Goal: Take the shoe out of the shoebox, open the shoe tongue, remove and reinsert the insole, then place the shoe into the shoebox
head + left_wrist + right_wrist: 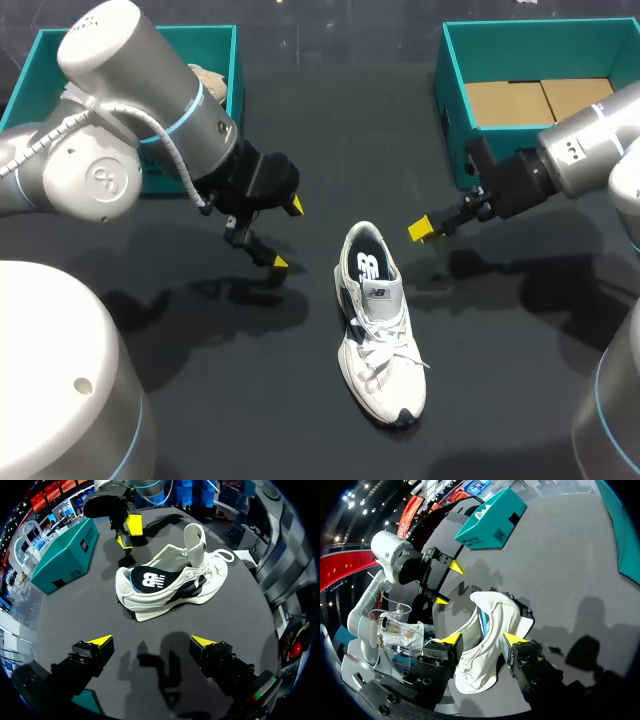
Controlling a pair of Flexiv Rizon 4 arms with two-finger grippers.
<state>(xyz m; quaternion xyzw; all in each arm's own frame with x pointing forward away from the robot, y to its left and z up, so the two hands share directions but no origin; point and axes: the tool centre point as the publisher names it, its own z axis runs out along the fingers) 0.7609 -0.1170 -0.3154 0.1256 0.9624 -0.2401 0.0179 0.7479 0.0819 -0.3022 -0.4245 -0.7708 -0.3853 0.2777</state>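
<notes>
Left gripper (288,234) hangs over the black table (250,400) near the white shoe (378,325), fingers spread wide and holding nothing. Shoe stands on its sole at mid-table, outside the left box (233,60) and right box (452,100), tongue (196,540) lifted, dark insole (150,579) showing. Right gripper (483,640), fingers likewise apart and empty, hovers just beside the heel.

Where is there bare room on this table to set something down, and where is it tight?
Bare table lies between the left box and right box, and either side of the shoe toward its toe. It is crowded around its heel, between the left gripper and right gripper.
</notes>
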